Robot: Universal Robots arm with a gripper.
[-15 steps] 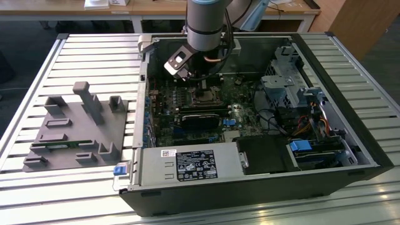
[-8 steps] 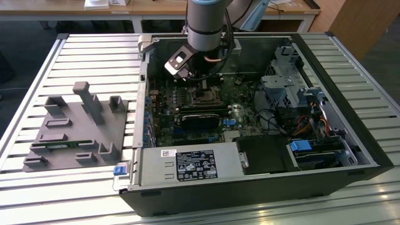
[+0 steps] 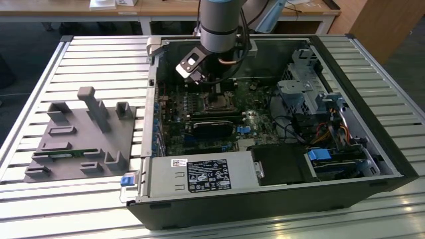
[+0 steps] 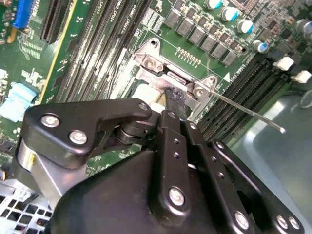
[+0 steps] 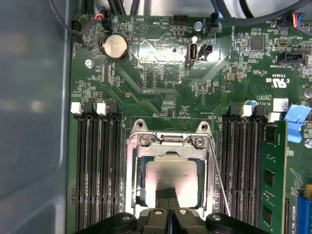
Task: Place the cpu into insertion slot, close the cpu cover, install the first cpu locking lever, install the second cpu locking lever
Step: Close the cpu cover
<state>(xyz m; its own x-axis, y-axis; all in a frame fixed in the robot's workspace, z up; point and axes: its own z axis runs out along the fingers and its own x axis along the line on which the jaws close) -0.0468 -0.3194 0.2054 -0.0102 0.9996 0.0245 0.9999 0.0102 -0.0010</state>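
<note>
- cpu [image 5: 171, 175]: your chip, a flat square with a pale, dull silver top, sits in the insertion slot [image 5: 141, 186], whose dark rim shows along one side.
- cpu cover [image 5: 132, 170]: this thin bright metal frame lies around the chip, which shows through the cut-out.
- locking lever [image 4: 253, 116]: this thin wire rod stands out at an angle from the socket corner, clear of the board.
- gripper [image 5: 168, 194]: your black fingers [image 4: 174, 100] are pressed together with nothing visible between them. The tips are over the chip's edge, and I cannot confirm contact.
- motherboard [image 5: 161, 92]: it is green, with a round silver coin cell [image 5: 114, 46] and long black memory slots [image 5: 97, 165] flanking the socket.
- label [image 3: 206, 175]: a white printed sticker sits on the grey power supply box.
- computer case [image 3: 371, 124]: it is dark, lies open on its side, and rests on your desk [image 3: 99, 55] of pale metal slats.
- fixture block [image 3: 79, 144]: this grey block with posts sits on the desk at the exterior view's left.
- wooden tables [image 3: 166, 7]: these stand behind the desk.
</note>
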